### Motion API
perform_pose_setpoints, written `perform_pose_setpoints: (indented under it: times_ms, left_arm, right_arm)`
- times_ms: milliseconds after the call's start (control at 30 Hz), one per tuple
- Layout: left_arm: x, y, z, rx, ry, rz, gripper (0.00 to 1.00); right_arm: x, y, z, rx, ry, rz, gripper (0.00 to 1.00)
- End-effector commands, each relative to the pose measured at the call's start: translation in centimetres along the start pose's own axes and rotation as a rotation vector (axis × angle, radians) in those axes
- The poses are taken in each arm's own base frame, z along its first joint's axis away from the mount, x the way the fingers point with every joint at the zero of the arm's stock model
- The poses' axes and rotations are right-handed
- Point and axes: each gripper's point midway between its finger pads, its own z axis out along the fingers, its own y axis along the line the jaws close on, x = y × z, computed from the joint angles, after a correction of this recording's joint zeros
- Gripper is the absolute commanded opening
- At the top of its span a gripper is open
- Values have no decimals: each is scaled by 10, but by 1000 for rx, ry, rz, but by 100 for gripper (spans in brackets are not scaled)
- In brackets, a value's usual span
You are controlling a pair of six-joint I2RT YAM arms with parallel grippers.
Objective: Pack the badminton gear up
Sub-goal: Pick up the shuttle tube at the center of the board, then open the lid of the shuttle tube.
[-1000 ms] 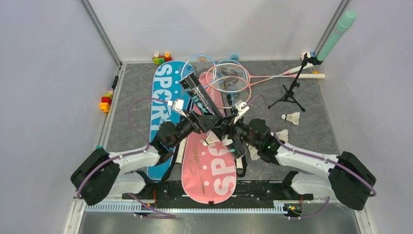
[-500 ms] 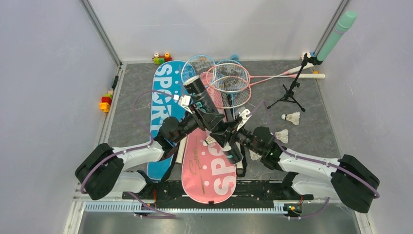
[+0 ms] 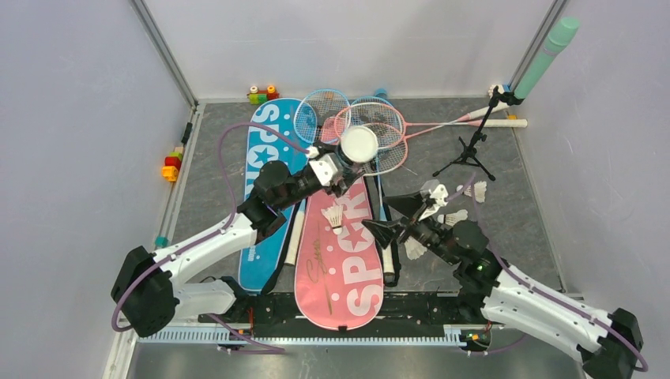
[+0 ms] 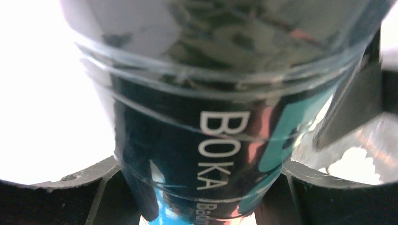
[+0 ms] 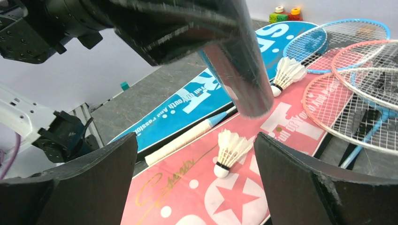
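Two long "SPORT" racket bags lie side by side on the table, the blue bag on the left and the pink bag to its right. Four rackets, two blue and two pink, overlap in a pile at the bags' far ends. One dark tube stands nearly upright above the pink bag, clamped in the left gripper. The right gripper hovers with its jaws spread wide, holding nothing. Four white shuttlecocks show from above: one lies on the pink bag, three on the table to its right.
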Motion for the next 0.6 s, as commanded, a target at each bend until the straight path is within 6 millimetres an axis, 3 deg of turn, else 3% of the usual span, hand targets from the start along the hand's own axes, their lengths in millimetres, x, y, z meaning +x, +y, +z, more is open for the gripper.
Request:
perform_pose_setpoints:
  times_ms: [0,133,300,433,567]
  left_arm:
    - [1,-8,-2,192,59,455,2]
    - [22,-14,-9,280,122,588,2]
    - [40,-23,-14,355,169,611,2]
    - [46,-30,-16,385,167,597,2]
    - [50,-33,-17,401,173,589,2]
  right_arm:
    - [-30,6,-17,40,-11,105,98]
    - [-67,22,-33,16,-41,186,98]
    - [-98,35,-43,24,-18,282,95]
    - [-106,39,-40,36,26,308,89]
    - [-110,44,-34,28,51,315,74]
